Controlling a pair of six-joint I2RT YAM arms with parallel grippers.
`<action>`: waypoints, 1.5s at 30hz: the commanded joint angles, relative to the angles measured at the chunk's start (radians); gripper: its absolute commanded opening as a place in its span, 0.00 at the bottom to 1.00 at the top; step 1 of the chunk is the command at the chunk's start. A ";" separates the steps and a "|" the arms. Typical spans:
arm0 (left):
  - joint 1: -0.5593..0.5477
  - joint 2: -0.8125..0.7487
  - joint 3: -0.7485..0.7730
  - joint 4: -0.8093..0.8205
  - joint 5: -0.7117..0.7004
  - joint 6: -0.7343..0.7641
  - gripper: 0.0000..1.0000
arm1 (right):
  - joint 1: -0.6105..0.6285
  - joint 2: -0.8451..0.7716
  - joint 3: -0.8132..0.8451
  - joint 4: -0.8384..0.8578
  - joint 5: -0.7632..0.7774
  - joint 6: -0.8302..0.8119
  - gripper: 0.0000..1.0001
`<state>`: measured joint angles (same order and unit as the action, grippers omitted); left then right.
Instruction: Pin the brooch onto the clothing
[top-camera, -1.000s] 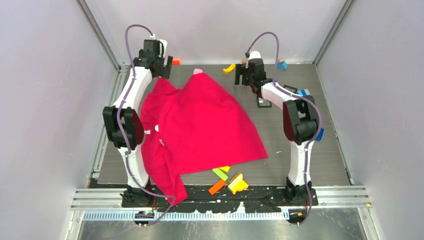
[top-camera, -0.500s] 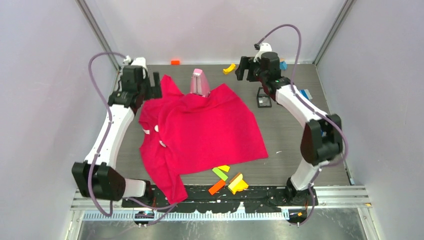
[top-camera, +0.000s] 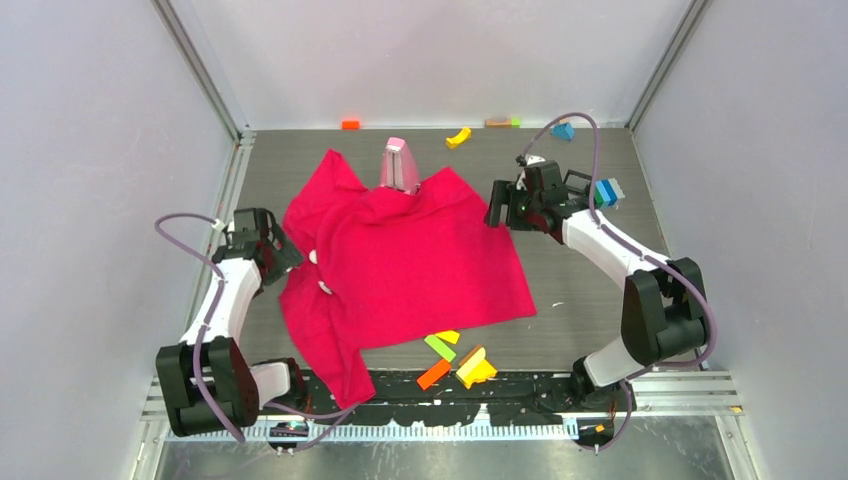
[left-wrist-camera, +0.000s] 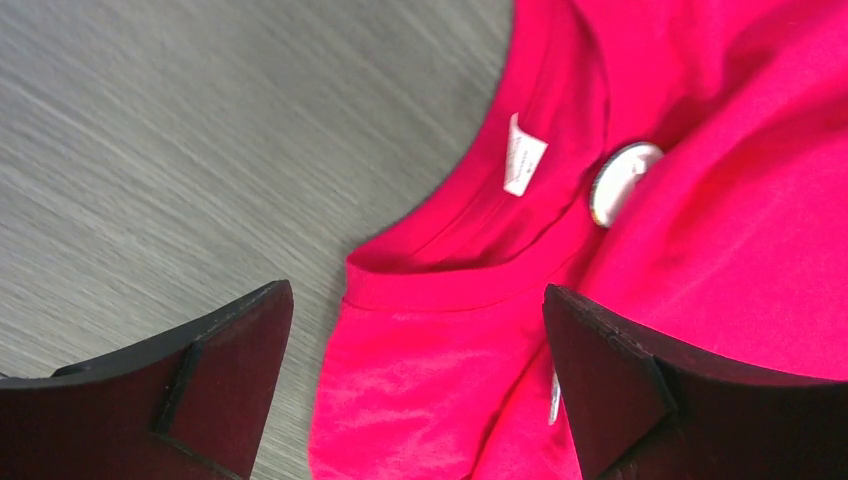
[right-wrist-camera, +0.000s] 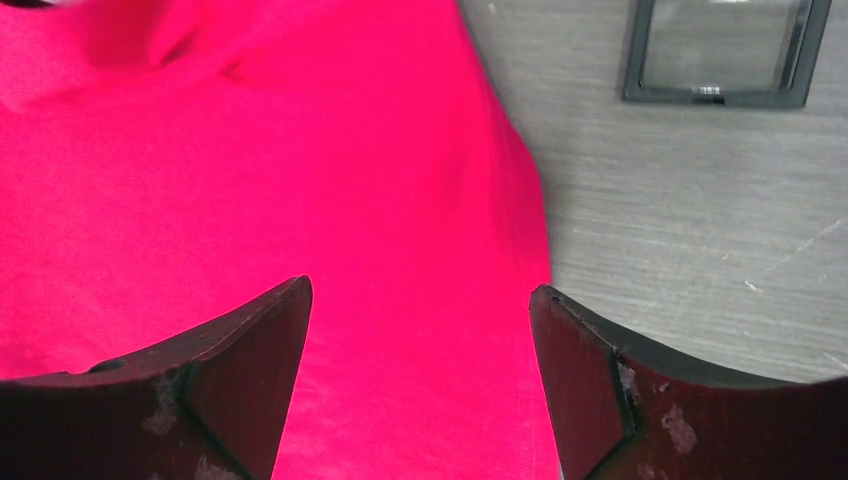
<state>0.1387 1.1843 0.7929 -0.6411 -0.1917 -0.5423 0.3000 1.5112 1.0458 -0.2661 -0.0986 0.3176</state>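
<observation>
Soft, even light is falling from above, casting only faint, short shadows onto the grey wood-grain table (top-camera: 590, 300). The large crimson-pink cloth T-shirt (top-camera: 420, 260) is glowing oversaturated, its folds losing detail in the top view. In the wrist views the dark fingers (left-wrist-camera: 200, 390) are blurring at the bottom edge, while the small round silvery brooch (left-wrist-camera: 622, 180) is catching pale glare.
</observation>
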 joint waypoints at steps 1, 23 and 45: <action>0.016 -0.021 -0.063 0.068 -0.038 -0.112 1.00 | 0.004 0.026 -0.014 -0.027 0.050 0.028 0.84; 0.036 0.058 -0.149 0.137 0.008 -0.143 0.32 | 0.004 0.292 0.055 0.037 0.085 0.020 0.52; 0.253 -0.099 -0.235 0.141 0.076 -0.164 0.00 | -0.027 0.228 0.005 -0.065 0.398 0.120 0.01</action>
<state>0.3794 1.1236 0.5484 -0.5133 -0.1314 -0.7071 0.2901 1.7950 1.0710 -0.2844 0.2184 0.3962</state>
